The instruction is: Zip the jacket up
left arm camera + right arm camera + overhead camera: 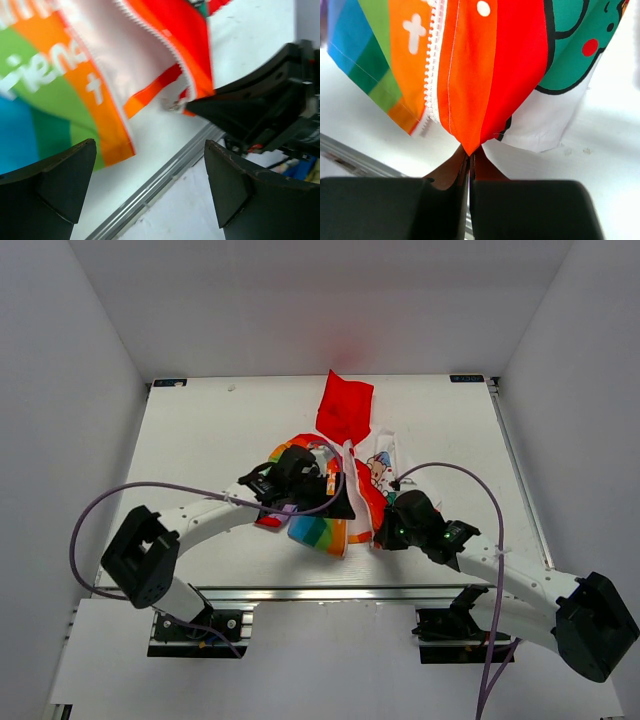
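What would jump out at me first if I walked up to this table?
The bright child's jacket in the middle of the white table, red hood spread toward the far edge, rainbow stripes on one half and cartoon print on the other. Next, the right gripper pinched shut on the jacket's red bottom corner, while the left gripper hangs open near the hem.

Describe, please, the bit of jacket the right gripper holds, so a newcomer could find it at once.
In the middle of the white table sits the jacket. At its near hem the right gripper is shut on a pointed corner of cloth. That corner is solid orange-red, unlike the rainbow panel and the cartoon print flanking it.
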Robot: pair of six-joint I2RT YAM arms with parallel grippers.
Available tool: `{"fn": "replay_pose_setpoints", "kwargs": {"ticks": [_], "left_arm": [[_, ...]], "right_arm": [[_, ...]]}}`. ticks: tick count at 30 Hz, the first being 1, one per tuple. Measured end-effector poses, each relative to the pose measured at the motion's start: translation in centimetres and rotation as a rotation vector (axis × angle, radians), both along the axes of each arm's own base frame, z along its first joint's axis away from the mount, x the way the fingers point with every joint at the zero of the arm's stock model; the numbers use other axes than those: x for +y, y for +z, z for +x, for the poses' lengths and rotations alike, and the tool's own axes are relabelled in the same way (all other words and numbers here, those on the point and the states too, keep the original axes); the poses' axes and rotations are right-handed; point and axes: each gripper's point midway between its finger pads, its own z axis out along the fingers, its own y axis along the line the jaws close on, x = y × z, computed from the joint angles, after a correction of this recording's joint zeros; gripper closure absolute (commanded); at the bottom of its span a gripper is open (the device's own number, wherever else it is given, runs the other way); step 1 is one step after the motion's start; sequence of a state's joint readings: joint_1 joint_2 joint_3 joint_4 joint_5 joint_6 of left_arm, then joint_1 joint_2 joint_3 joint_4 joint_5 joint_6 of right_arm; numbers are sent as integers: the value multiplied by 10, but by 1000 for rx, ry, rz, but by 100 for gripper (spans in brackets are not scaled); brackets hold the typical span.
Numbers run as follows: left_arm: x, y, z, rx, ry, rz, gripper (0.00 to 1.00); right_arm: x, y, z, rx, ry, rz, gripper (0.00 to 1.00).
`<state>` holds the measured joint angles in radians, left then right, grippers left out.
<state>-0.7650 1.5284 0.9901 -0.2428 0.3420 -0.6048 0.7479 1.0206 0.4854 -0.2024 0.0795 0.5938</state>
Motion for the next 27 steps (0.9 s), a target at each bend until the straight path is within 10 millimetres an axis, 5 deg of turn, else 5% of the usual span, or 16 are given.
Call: {"fn": "replay_pose_setpoints", "kwargs": {"ticks": [3, 11, 14, 27], "left_arm": [[16, -11, -6, 14, 40, 75, 6], [34, -91, -39, 147, 35, 410, 21], [28, -94, -37, 131, 34, 456, 30], [23, -106, -37, 13, 65, 702, 29]], "right_arm": [[-3, -3, -6, 23, 13, -14, 100], [-9, -9, -12, 49, 23, -46, 100], [-11, -11, -14, 54, 22, -57, 100], [-19, -8, -9, 24, -13, -78, 100]]}}
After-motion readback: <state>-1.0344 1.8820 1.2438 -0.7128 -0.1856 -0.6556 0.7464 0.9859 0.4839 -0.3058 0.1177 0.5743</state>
